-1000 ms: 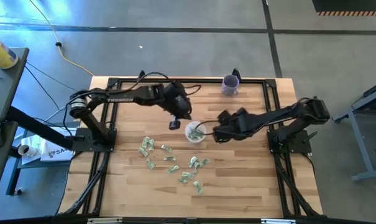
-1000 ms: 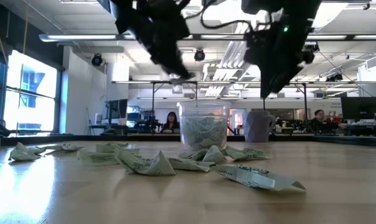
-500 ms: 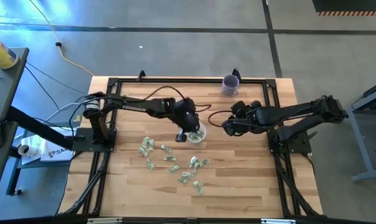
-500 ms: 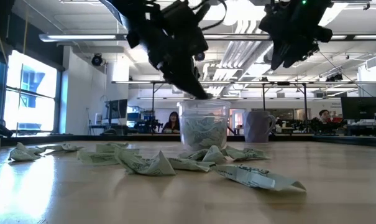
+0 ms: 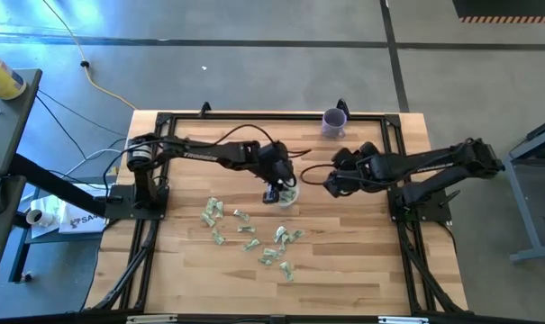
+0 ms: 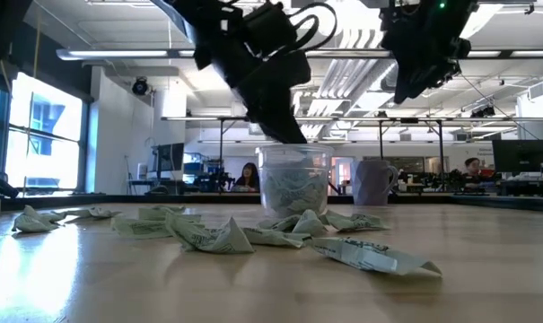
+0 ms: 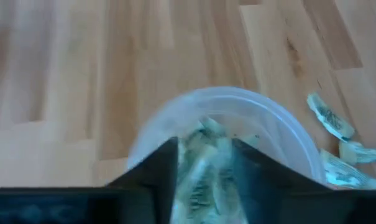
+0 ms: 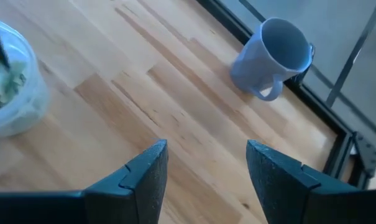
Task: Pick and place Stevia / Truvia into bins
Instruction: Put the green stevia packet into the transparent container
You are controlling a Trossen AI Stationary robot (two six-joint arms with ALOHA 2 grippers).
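Your left gripper (image 5: pixel 274 191) sits right over the clear cup (image 5: pixel 287 193), fingers pointing down at its rim; low view shows it (image 6: pixel 280 126) just above the cup's (image 6: pixel 294 177) mouth. In the left wrist view the two dark fingers (image 7: pixel 163 168) stand apart with a pale green packet (image 7: pixel 203 171) between them, above the cup (image 7: pixel 281 134), but it's blurry, so you can't tell if they grip it or have let go. The cup already holds a pile of packets.

Loose Stevia packets (image 5: pixel 247 229) lie scattered on the wooden table (image 5: pixel 191 261), on the near side of the cup, some just beside it, others further toward the table's front edge. Low view shows them (image 6: pixel 208 235) crinkled, flat on the wood in front of the cup.

Your right gripper (image 5: pixel 328 183) hangs over bare table to the right of the cup, not touching it. Right wrist view: fingers (image 8: pixel 144 171) spread wide, nothing between them, cup (image 8: pixel 10 87) off to one side, purple mug (image 8: pixel 275 56) further back. In the high view that mug (image 5: pixel 334 121) stands at the table's far edge, well apart from the cup.
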